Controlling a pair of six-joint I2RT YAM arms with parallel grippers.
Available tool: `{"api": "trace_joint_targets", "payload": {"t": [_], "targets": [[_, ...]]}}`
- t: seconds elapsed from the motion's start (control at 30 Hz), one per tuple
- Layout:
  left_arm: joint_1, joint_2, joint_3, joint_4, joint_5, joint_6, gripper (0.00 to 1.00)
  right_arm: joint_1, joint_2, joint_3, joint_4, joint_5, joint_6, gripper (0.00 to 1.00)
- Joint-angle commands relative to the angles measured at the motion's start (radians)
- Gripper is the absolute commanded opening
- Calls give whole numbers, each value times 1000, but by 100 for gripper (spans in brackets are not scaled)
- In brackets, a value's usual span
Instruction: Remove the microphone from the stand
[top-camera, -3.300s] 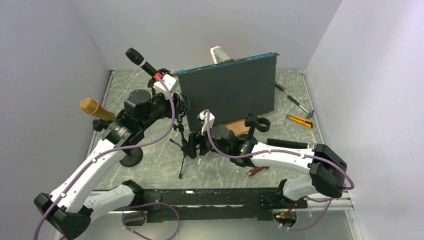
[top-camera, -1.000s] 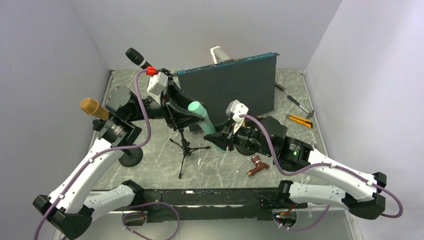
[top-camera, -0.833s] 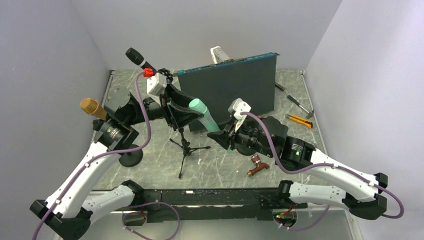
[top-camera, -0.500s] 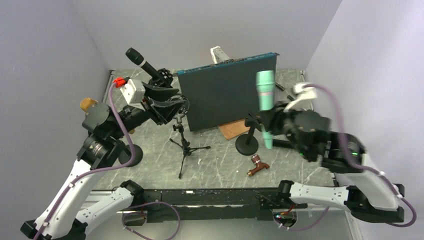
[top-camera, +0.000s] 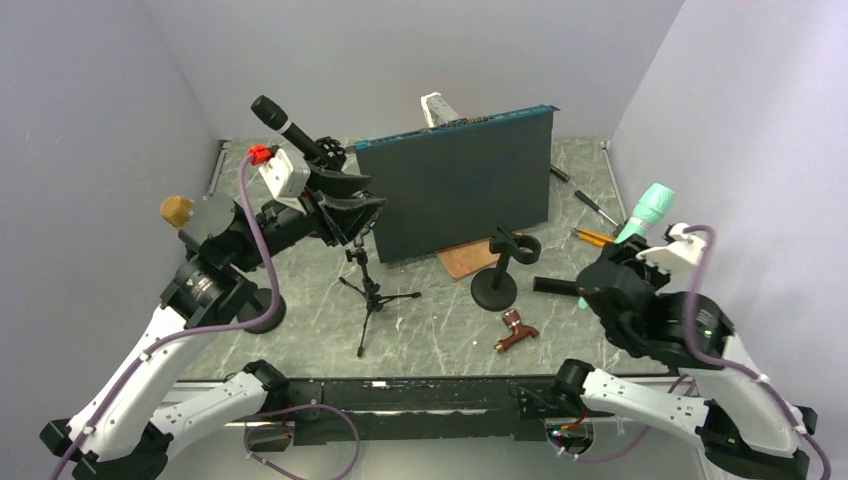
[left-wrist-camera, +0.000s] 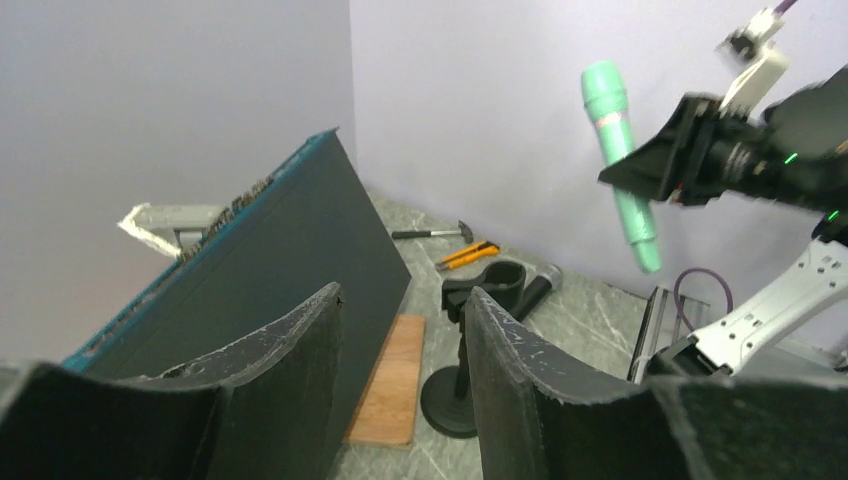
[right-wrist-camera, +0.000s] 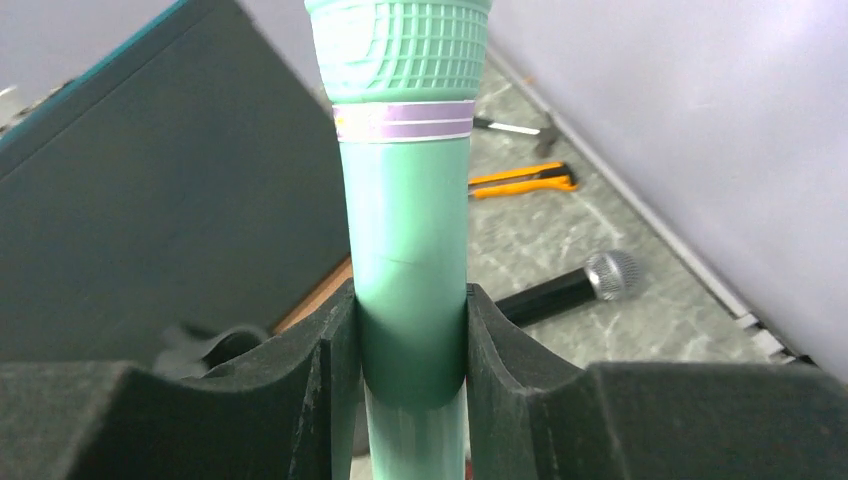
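Right gripper (right-wrist-camera: 405, 310) clamps our mint-green plastic microphone (right-wrist-camera: 405, 200) mid-barrel, well right of the black tripod stand (top-camera: 368, 290); we judge it light, rigid, slick. Left gripper (left-wrist-camera: 400, 305) released.

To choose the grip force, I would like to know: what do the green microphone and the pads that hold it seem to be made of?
The green microphone is likely plastic or painted metal: a smooth matte mint body, a moulded grid head and a pale lilac band. The pads of the right gripper are probably foam or soft rubber: dark and matte, with grainy, slightly frayed edges.
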Motion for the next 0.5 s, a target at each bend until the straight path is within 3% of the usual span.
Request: {"api": "trace_joint_targets", "payload": {"t": [0.0,0.1,0.13,0.23,0.3,0.33,0.47], "targets": [[-25,49,158,-83,12,-19,52,-105,18,-118,246,168,-170,0],[-60,99,238,-135,21,-51,52,-356,63,-214,602,76,-555,0],[-73,112,252,-142,8,-60,52,-458,69,-217,596,10,-563,0],[-102,98,242,-178,-71,-53,53,-848,41,-324,872,-245,-795,0],[-102,86,209,-160,-99,-43,54,-1036,103,-355,867,-489,-717,0],[-102,85,196,-162,-111,-14,54,-1056,150,-372,858,-539,-668,0],[-102,117,254,-284,-240,136,55,-1153,304,-484,876,-590,-540,0]]}}
